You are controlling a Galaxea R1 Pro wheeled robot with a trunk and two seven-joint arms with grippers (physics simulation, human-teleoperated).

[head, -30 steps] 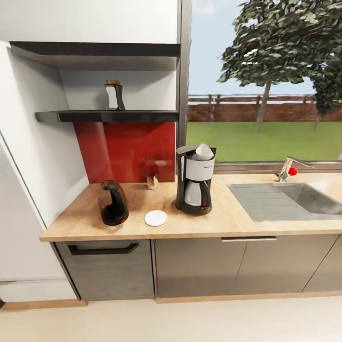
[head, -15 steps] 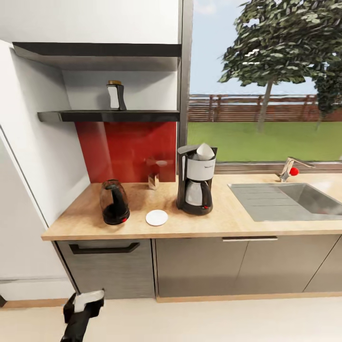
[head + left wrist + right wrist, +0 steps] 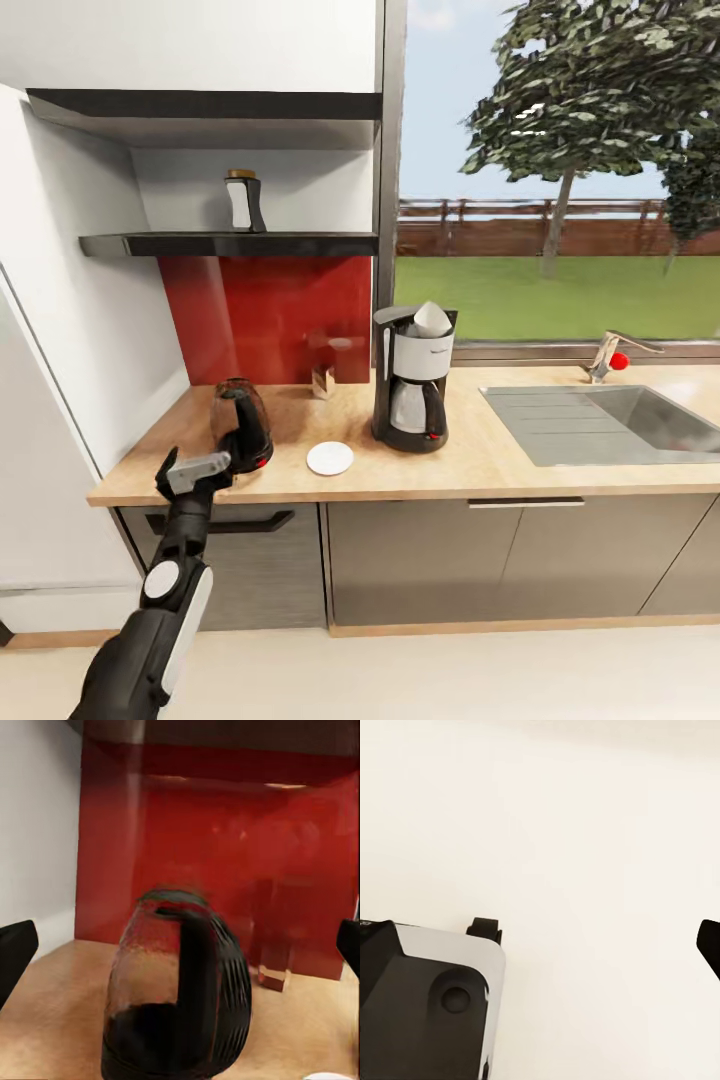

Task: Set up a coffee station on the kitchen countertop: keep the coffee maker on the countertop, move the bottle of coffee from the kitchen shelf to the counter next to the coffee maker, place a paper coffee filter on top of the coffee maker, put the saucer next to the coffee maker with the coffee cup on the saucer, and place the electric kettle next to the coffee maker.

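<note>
Head view: I am logging the coffee maker [image 3: 412, 380] standing on the countertop [image 3: 520, 465] with the paper coffee filter [image 3: 431, 318] on top. The saucer [image 3: 330, 458] and, beyond it, the electric kettle [image 3: 240, 425] are sitting to its left. The bottle of coffee [image 3: 243, 201] is waiting on the shelf [image 3: 230, 243]; I am seeing no coffee cup. I am holding the left gripper [image 3: 196, 470] spread and empty before the kettle; the right gripper's state I cannot tell.

The tall black coffee maker [image 3: 411, 380] stands upright on the wood-grain countertop [image 3: 480, 460], a white paper coffee filter [image 3: 431, 318] atop it, the white saucer [image 3: 330, 458] near it, the dark electric kettle [image 3: 240, 424] beyond; the bottle of coffee [image 3: 243, 201] stands on the shelf
</note>
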